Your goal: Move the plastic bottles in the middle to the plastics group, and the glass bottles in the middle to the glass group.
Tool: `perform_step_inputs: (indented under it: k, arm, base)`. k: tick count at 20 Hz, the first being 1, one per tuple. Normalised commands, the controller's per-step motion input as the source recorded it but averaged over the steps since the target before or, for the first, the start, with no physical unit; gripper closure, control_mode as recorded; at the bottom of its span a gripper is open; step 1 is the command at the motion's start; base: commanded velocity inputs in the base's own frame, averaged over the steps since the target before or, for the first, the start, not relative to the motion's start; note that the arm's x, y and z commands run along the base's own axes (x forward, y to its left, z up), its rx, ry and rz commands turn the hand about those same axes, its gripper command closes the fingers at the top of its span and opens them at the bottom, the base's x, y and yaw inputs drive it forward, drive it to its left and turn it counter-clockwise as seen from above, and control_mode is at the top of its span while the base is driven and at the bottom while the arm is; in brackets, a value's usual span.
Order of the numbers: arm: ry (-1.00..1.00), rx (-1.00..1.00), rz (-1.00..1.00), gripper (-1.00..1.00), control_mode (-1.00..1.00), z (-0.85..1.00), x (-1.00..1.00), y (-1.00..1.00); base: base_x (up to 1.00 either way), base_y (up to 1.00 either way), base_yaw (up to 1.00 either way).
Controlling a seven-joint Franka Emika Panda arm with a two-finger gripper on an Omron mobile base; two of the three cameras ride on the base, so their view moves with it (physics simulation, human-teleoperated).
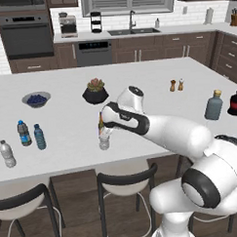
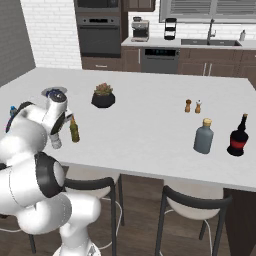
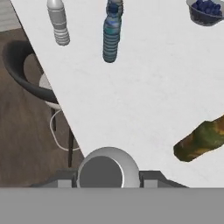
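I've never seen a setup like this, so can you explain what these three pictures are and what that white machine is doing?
It is a simulated kitchen. The white robot arm works over a white counter. Two pictures look from behind the arm, left and right. The third looks down from the hand. Its gripper straddles a clear water bottle; I cannot tell whether it has closed on it. An amber beer bottle stands beside it. Three water bottles stand left; a grey-blue bottle and a red-labelled dark bottle stand right. There are also a blueberry bowl, a potted plant and shakers.
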Motion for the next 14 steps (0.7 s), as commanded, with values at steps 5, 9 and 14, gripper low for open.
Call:
perform_step_inputs:
  k: [5, 9, 14]
  arm:
    - [-0.01, 0.0, -0.01, 1.0, -1.0, 0.45, 0.08, 1.0]
    - [0.0, 0.0, 0.0, 1.0, -1.0, 0.06, 0.0, 1.0]
    - [0.01, 0.0, 0.0, 1.0, -1.0, 0.01, 0.0, 0.93]
  base:
    - [0.0, 0.0, 0.0]
    - [0.0, 0.0, 0.0]
    - [0.0, 0.0, 0.0]
